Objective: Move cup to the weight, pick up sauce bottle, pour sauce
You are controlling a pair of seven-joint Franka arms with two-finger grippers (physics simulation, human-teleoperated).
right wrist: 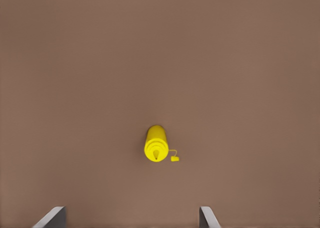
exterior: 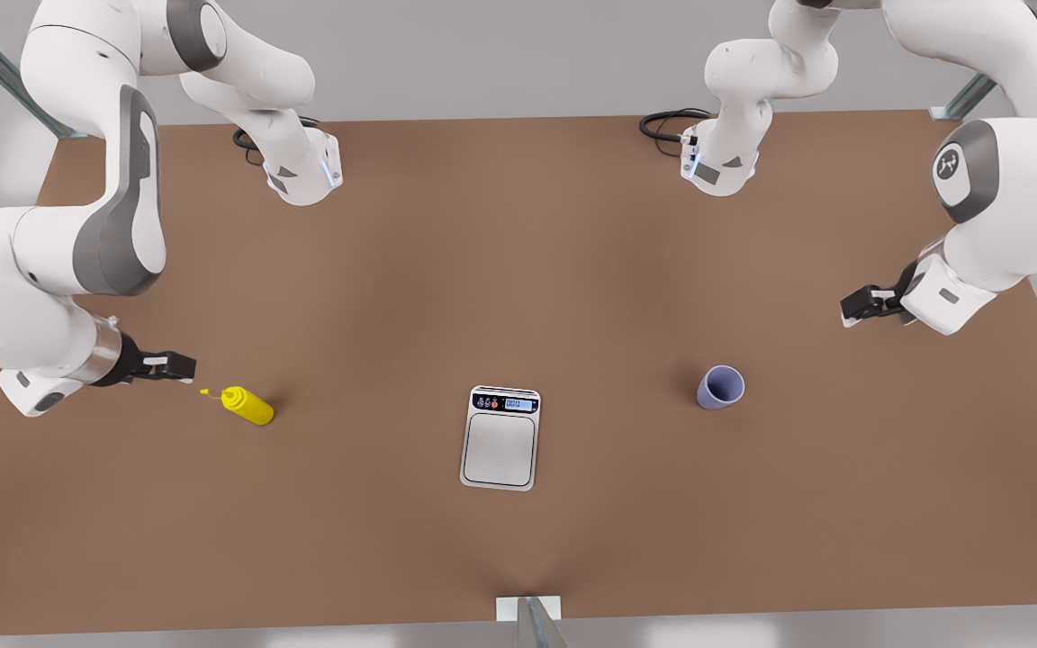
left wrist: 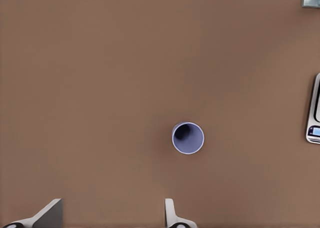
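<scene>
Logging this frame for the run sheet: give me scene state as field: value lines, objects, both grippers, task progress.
cup: upright on the table, apart from the weight, toward the front view's right
weight: mid-table, plate bare
sauce bottle: standing on the table, toward the front view's left
left gripper: at the front view's right, above the table short of the cup, open, holding nothing
right gripper: at the front view's left, beside the sauce bottle, open, not touching it
progress: cup not yet on the weight, bottle not picked up
</scene>
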